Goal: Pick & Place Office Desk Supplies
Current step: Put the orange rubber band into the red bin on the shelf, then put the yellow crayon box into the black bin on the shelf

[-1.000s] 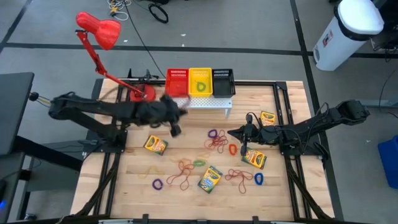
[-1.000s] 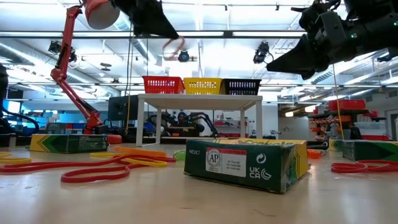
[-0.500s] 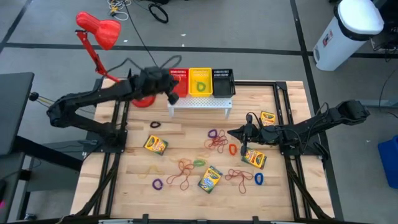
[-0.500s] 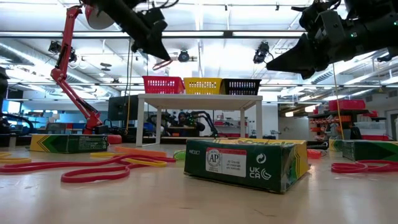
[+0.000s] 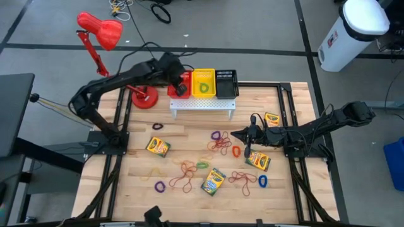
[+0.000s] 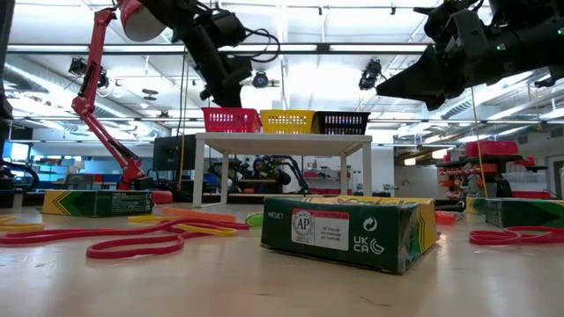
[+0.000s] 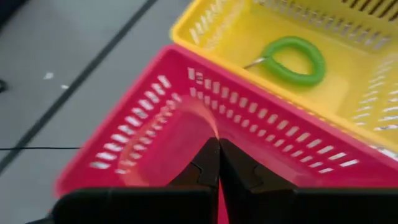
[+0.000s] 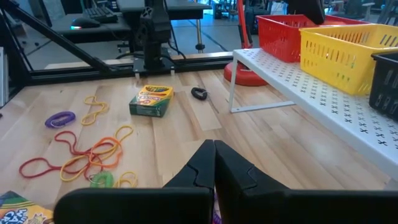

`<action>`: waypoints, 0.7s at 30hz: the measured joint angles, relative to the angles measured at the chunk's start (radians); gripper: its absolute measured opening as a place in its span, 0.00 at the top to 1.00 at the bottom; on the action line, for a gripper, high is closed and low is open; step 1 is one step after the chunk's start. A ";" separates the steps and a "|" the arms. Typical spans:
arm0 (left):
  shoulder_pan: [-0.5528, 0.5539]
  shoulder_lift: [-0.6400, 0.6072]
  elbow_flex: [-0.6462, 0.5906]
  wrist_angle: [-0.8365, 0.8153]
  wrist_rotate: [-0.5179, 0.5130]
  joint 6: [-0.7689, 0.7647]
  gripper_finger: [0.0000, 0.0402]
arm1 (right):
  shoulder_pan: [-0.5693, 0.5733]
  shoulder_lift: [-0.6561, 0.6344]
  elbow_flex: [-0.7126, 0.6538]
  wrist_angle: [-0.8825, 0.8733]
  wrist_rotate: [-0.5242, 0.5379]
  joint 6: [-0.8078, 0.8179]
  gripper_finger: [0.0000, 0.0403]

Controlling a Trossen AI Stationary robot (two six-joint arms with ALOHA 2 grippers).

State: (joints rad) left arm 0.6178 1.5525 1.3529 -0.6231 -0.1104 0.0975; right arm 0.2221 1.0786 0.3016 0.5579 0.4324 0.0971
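Wooden table's littered with rubber bands and crayon boxes, left gripper pinched together over the red basket, maybe clamping a red band that could snag the rim, right gripper closed, idle mid-table.

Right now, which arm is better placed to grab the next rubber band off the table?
Right, probably. The right claw hangs shut beside the pile of rubber bands at mid-table. The left claw is shut over the red basket on the white rack, farther from any loose band.
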 joint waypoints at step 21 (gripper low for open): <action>-0.124 -0.187 -0.022 -0.013 -0.003 -0.030 0.76 | 0.000 0.000 0.000 -0.007 0.000 -0.001 0.99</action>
State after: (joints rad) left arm 0.4942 1.3655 1.3312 -0.6362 -0.1136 0.0678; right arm 0.2218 1.0786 0.3016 0.5505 0.4324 0.0961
